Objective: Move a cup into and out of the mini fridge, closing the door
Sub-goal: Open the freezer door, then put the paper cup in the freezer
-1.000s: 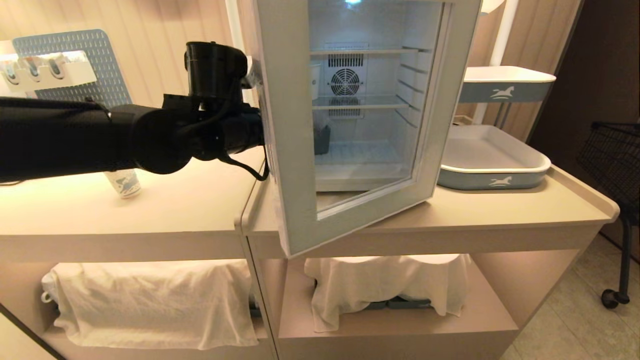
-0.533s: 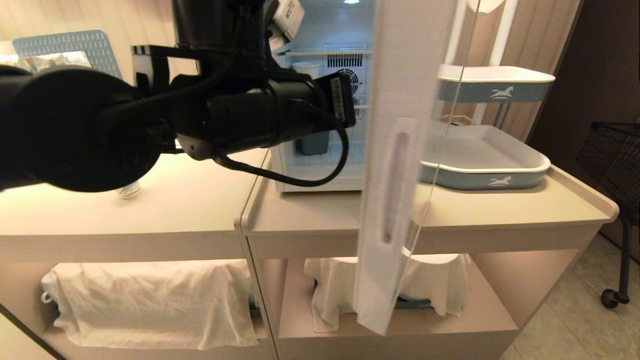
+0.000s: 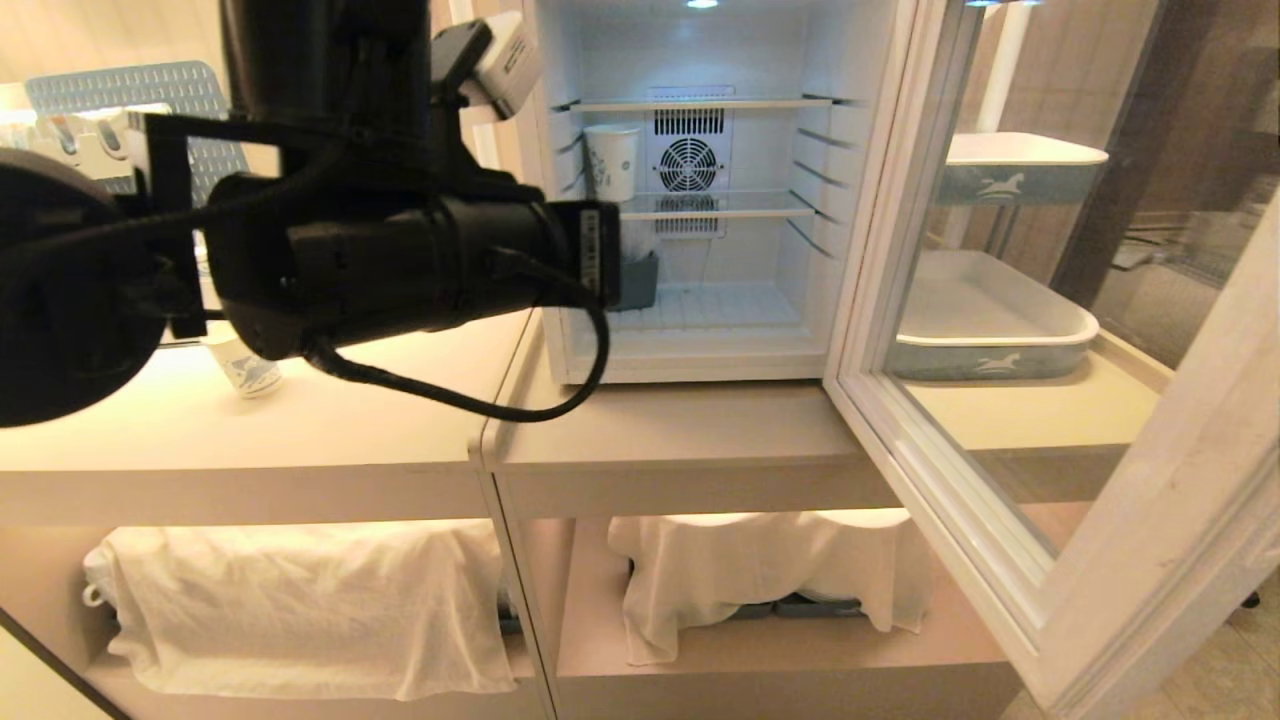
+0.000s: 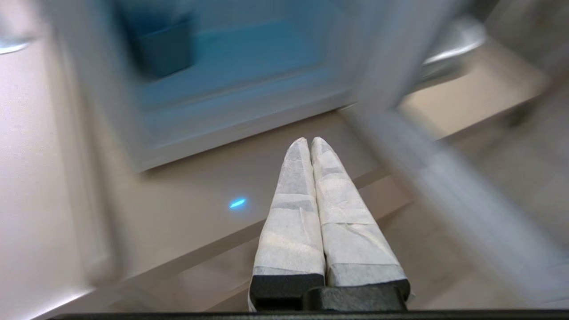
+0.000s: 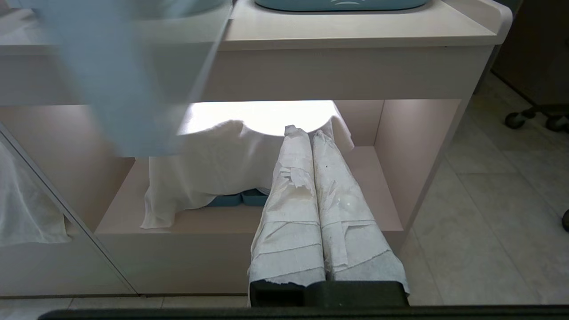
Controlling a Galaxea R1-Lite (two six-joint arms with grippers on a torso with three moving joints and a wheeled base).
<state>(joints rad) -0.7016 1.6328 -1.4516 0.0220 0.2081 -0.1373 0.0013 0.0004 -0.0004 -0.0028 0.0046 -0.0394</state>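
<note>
The mini fridge [image 3: 700, 362] stands on the counter with its door [image 3: 1180, 520] swung wide open to the right, out past the counter's front edge. A white paper cup [image 3: 612, 160] with blue print stands on the middle wire shelf at the left, beside the round fan. My left arm reaches across from the left, in front of the fridge's left edge. Its gripper [image 4: 310, 140] is shut and empty, over the counter just before the fridge [image 4: 231, 120] opening. The right gripper [image 5: 306, 132] hangs shut and empty below counter height.
A second patterned cup [image 3: 245, 368] stands on the left counter, partly behind my arm. A dark bin [image 3: 642, 280] sits on the fridge floor. Two blue-grey trays [image 3: 990, 345] stand to the right, seen through the door glass. White cloths [image 3: 300, 600] cover the lower shelves.
The door has swung from nearly shut to wide open on the right. My left arm has drawn back and to the left, away from the door, still shut.
</note>
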